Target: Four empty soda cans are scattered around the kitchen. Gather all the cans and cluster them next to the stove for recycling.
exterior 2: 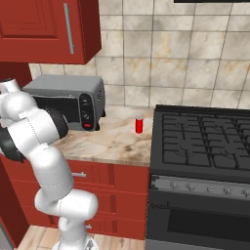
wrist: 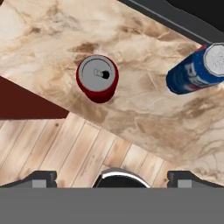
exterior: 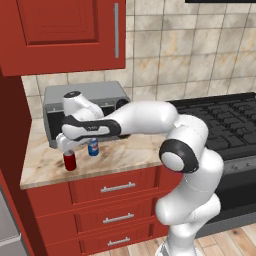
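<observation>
Red can (wrist: 97, 78) stands upright — blue can (wrist: 196, 71) beside it, also upright.

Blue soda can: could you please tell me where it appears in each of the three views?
Left base view: blue can on the counter, before the toaster oven, right of a red can.
Right base view: hidden behind the arm.
Hand view: upper right.
Shared landmark: the toaster oven, in both base views.

Base views flank arm, share counter (exterior: 45, 165); hand view straight down.
</observation>
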You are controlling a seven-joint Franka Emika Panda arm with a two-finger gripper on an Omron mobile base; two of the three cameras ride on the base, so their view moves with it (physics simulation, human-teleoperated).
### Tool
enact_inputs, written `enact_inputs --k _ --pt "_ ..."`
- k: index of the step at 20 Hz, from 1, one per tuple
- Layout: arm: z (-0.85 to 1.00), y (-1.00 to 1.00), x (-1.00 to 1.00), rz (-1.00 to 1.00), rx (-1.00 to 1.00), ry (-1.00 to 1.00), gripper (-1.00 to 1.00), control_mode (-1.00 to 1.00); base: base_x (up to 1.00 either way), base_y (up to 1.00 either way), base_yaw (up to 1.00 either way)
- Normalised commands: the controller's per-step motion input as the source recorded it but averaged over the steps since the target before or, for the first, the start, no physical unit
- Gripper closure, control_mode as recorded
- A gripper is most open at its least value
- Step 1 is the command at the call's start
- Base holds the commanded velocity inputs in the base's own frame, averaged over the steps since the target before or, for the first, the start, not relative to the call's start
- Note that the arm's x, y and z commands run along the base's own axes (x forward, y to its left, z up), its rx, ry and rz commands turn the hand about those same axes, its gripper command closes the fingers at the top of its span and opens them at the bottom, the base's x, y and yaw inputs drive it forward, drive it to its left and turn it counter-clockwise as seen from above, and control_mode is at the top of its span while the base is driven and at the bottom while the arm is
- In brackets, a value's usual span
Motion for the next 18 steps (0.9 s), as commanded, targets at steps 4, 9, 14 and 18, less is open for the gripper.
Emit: enact_inputs --k 4,9,14,18 --pt "-0.11 0.19 0.22 -0.07 0.0 0.0 -1.0 -1.0 0.0 0.0 0.0" --pt "-0.15 0.21 0.23 -0.04 0.0 -0.03 -1.0 -1.0 0.0 0.0 0.0" --pt "-0.14 0.2 0.25 -0.03 0.0 -0.02 -1.0 -1.0 0.0 0.0 0.0" --pt "-0.1 0.16 0.23 -0.05 0.0 0.0 -1.0 -1.0 0.0 0.0 0.0"
